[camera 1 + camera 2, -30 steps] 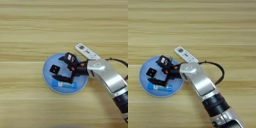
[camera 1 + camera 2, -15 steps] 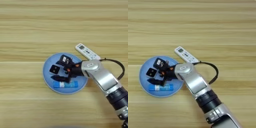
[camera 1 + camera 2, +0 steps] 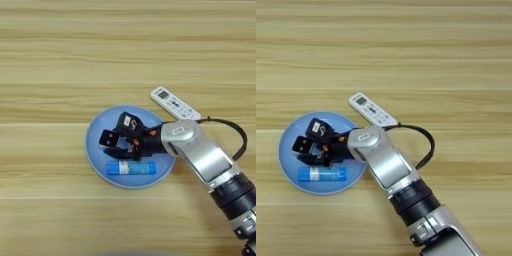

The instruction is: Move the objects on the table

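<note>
Black two-fingered gripper (image 3: 116, 142) sits over the round blue plate (image 3: 95, 150), reaching in from the right on a silver forearm (image 3: 200, 155). Its fingers are partly closed; their dark tips lie toward the plate's left part. A small white patch shows on the gripper's boxy black housing; nothing readable on it.

Small black square block: sits among the fingers, at their tips, but I cannot tell whether it is clamped.

Blue tube with white label (image 3: 131, 168) lies flat in the plate's near part, just below the gripper and apart from the fingers. Long axis runs left to right. Label print too small to read.

Long white remote with small screen and buttons (image 3: 174, 104) lies on the desk, off the plate, just beyond its upper right rim. Long axis diagonal: screen end toward upper left, the other end toward lower right, where the forearm covers it. Button markings not legible.

A black cable (image 3: 426, 145) loops out from the arm on the right.

Light wooden desk (image 3: 60, 60) fills both views, plank grain running horizontally. No room visible beyond it.
</note>
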Motion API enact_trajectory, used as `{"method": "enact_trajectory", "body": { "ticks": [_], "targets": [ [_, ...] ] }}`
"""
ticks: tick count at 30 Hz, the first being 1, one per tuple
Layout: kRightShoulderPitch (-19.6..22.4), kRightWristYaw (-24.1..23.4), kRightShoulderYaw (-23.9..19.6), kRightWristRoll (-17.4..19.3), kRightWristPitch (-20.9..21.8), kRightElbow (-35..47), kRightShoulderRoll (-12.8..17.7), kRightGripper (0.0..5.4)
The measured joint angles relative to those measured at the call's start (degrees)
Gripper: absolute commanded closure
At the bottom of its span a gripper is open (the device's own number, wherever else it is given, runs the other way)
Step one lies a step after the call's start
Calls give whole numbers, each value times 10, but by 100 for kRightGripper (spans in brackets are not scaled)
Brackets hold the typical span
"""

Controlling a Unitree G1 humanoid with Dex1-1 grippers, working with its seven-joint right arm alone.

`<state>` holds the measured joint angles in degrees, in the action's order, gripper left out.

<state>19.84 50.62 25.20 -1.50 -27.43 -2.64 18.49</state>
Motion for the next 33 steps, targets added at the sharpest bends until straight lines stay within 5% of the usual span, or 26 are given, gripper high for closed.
{"method": "enact_trajectory", "body": {
  "ticks": [9,19,33],
  "targets": [
    [6,0,-17,9,-1,9,-3,293],
    [61,0,-103,52,-20,24,3,293],
    [145,-28,-214,53,40,-151,58,293]
  ]
}}
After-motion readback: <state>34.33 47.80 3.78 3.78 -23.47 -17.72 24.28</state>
